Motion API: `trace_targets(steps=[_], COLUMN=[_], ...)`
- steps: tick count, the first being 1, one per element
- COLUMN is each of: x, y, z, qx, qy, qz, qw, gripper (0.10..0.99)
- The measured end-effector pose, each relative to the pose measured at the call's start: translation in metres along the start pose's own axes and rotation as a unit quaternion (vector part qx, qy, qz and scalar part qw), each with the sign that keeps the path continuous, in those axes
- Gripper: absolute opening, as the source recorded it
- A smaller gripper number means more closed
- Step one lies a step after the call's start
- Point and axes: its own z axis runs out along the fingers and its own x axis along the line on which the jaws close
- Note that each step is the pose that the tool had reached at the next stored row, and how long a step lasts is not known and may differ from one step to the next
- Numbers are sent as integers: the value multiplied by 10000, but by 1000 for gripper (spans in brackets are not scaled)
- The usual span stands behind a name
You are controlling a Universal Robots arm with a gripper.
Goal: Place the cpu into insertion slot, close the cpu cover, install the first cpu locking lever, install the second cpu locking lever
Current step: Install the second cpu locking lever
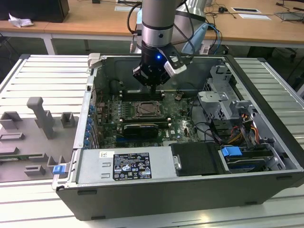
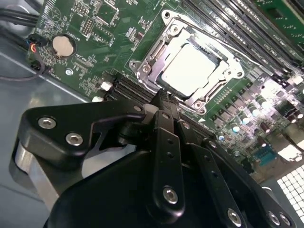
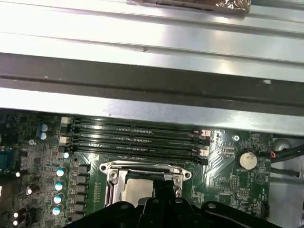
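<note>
In the exterior view, the claw (image 1: pixel 153 84) hangs inside the open computer case (image 1: pixel 266 142), just above the insertion slot (image 1: pixel 146 109), which lies near the middle of the green motherboard (image 1: pixel 183 128). The case is grey sheet metal and rests on a ribbed metal table (image 1: pixel 28 71). At 6 o'clock of the slot lies a long black expansion card (image 1: pixel 138 129). From here I cannot tell whether the fingers are together or apart.

In the second wrist view, the cpu (image 2: pixel 192 71) is already seated in the slot: a flat square with a pale, smooth metal top that shines under the light. The cpu cover (image 2: pixel 151 61), a thin silvery frame with a large square opening, lies flat around the chip, so I judge the first two steps as done. The black matte fingers of the claw are close together, with nothing between them, and their tips point at the edge of the cover at about 7 o'clock of the chip. Whether a locking lever is fastened is not clear, so the levers probably remain.

In the first wrist view, the cover (image 3: pixel 145 167) and the chip (image 3: pixel 137 190) sit just below four long dark memory slots (image 3: pixel 135 137). A round silver coin battery (image 3: pixel 247 160) lies at 3 o'clock of the socket.
</note>
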Motion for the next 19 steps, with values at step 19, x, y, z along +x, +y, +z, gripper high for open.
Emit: trace_targets(steps=[19], x=[58], y=[-585], z=[54], qx=[-62], qy=[11], qz=[-18], qw=[10000], gripper=[106])
